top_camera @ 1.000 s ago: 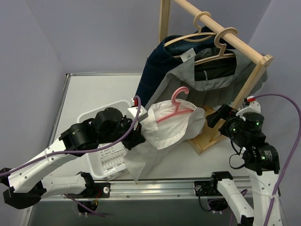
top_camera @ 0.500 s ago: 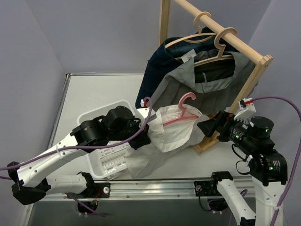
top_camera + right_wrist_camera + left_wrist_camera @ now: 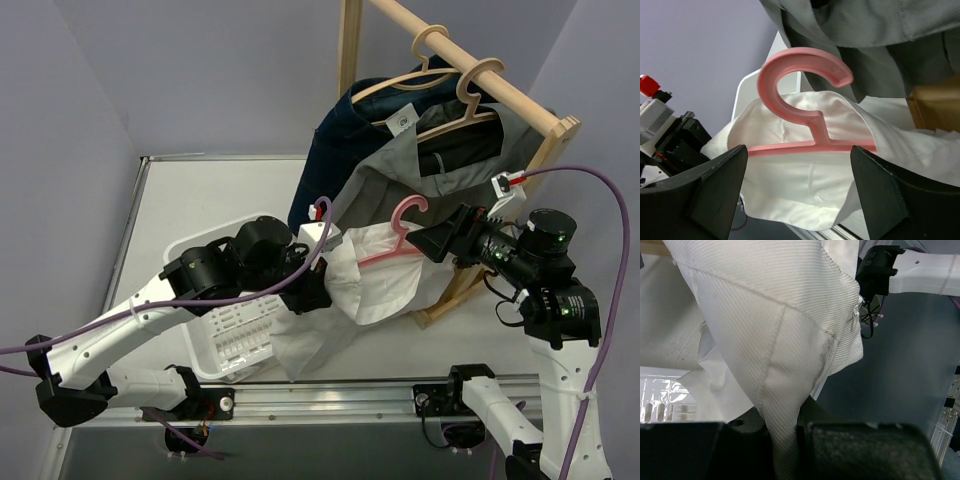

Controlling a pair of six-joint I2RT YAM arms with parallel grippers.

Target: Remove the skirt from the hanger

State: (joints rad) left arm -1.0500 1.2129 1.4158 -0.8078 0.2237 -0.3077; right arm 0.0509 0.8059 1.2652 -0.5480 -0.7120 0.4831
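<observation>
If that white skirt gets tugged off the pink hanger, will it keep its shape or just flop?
It will probably flop: the white skirt sags in loose folds below the pink hanger. It looks light, since the left gripper lifts a bunch of it by one pinched fold. The hanger seems stiff, so the cloth may slide off it.

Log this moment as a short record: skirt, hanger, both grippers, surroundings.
skirt: white skirt, on the pink hanger, lower part hanging toward the table
hanger: pink hanger, off the rail, hook up
left arm: left gripper shut on the skirt's fabric
right arm: right gripper open, fingers flanking the hanger
rack: wooden rack with a grey garment and a navy garment
basket: white basket under the left arm
</observation>
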